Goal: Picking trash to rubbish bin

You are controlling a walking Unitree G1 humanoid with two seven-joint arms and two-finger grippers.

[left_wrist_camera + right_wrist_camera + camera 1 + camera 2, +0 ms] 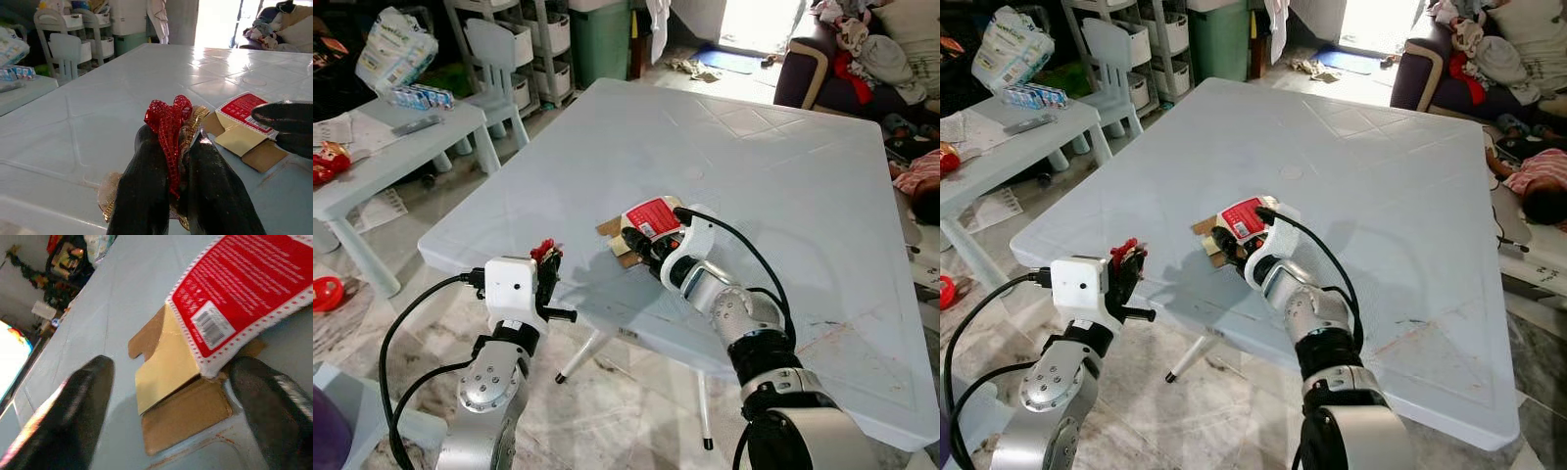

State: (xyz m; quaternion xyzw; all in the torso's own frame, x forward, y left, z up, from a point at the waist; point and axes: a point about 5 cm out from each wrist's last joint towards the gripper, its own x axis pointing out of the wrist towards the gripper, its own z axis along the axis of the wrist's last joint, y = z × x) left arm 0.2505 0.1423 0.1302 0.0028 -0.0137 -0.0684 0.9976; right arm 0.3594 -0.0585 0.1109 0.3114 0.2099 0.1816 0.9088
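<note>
Pickup step, judging by the layout. Left gripper clamped on red mesh ribbon with gold trim, at the table's near edge. Right gripper spread wide, straddling the flattened carton on the table, not yet pinched. Next: closing on the cardboard, then finding the bin. Carton: red panel, barcode, print too small to read.

Both eye views are looking forward and down from the head, sharing the table. Each wrist view is peering closely along its gripper, low over the table, sharing the carton.
</note>
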